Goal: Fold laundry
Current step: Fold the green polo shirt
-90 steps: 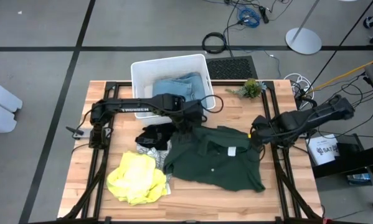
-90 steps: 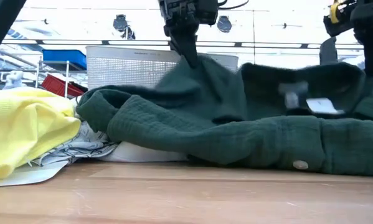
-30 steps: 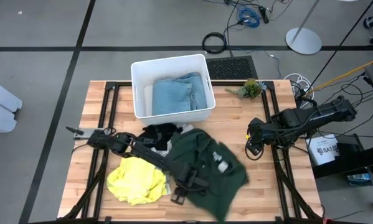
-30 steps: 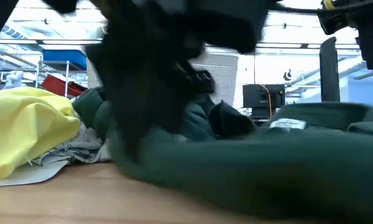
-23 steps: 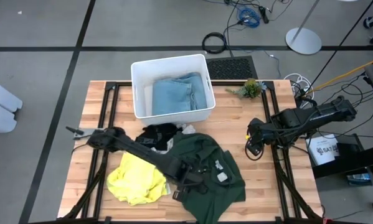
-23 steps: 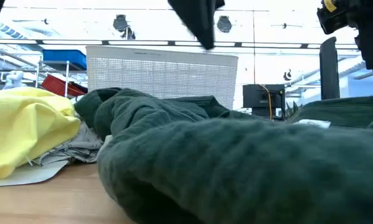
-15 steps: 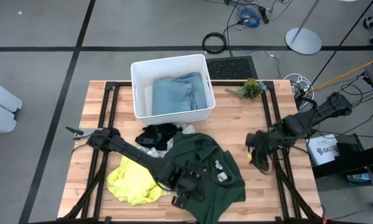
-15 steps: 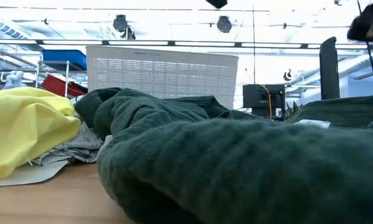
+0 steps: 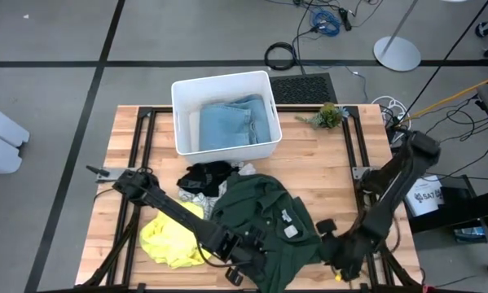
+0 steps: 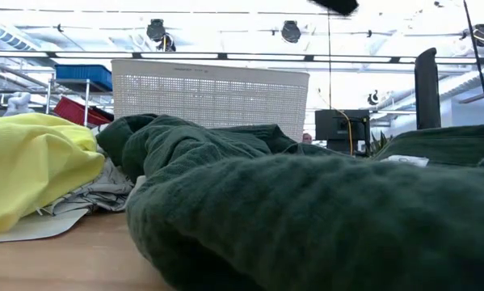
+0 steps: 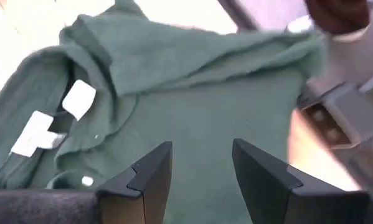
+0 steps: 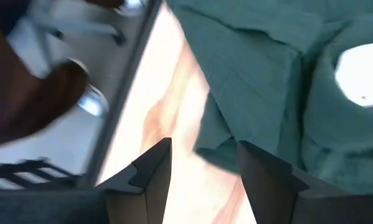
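Observation:
The dark green shirt [image 9: 264,220] lies in a rumpled heap on the wooden table, near its front edge, its white labels [image 11: 79,98] facing up. My left gripper [image 9: 248,259] hovers open above the shirt's near part [image 11: 198,106]. At the shirt's right edge [image 12: 236,134] my right gripper [image 9: 331,247] hangs open over bare wood. A yellow garment [image 9: 174,236] lies left of the shirt. A black one [image 9: 207,175] and a white patterned one [image 9: 193,199] lie behind it. The light blue garment [image 9: 231,122] sits in the white bin [image 9: 182,114].
The bin stands at the table's far middle, a small plant [image 9: 331,114] at the far right. Black frame rails [image 9: 358,155] run along both table sides. Bare wood [image 9: 325,175] lies right of the shirt. The shirt [image 10: 306,218] fills the low view's foreground.
My right gripper has swung from the table's right side toward the near edge, down to the shirt's right edge, rolling as it went. My left gripper has lowered and drawn toward the near edge, tipping. The shirt's near part has settled into a more compact heap.

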`<state>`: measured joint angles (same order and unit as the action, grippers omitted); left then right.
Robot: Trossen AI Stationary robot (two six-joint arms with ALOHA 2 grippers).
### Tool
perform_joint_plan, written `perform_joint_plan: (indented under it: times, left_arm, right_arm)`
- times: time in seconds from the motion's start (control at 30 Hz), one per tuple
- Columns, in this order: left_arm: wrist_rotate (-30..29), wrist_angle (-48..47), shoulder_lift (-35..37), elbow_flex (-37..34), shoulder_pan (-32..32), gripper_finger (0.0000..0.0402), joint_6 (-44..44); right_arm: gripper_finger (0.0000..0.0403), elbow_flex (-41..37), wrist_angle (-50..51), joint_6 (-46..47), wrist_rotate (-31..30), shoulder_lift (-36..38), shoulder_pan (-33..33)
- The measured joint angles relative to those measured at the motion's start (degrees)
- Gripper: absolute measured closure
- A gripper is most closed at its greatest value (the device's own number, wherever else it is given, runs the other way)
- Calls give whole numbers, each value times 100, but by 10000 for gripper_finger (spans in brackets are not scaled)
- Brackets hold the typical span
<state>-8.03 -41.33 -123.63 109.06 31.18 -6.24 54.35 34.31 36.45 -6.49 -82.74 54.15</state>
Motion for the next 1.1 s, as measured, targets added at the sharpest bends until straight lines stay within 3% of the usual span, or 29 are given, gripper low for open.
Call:
perform_joint_plan:
  times: [0.2,0.43,0.57,0.77,0.87,1.0,1.1]
  left_arm:
    - [9,325,0,-330,33,224,-52]
    - [7,706,0,-366,74,224,140]
    - [32,805,0,-366,96,224,138]
    - [48,898,0,-366,156,224,142]
    - [46,1105,0,-366,188,224,144]
    - [-51,1357,0,-366,195,224,146]
    - [-127,1783,-66,-363,185,224,157]
  right_arm:
    - [234,357,-156,-561,-403,-1107,37]
    - [234,863,-53,-1066,-790,-1812,35]
    - [234,866,299,-811,-1005,-2032,-18]
    - [240,651,464,-137,-587,-2203,-165]
    - [285,423,742,508,-458,-2068,-169]
    - [384,238,1329,1654,-289,-1774,-166]
    - [389,88,1663,2810,177,-1526,-171]
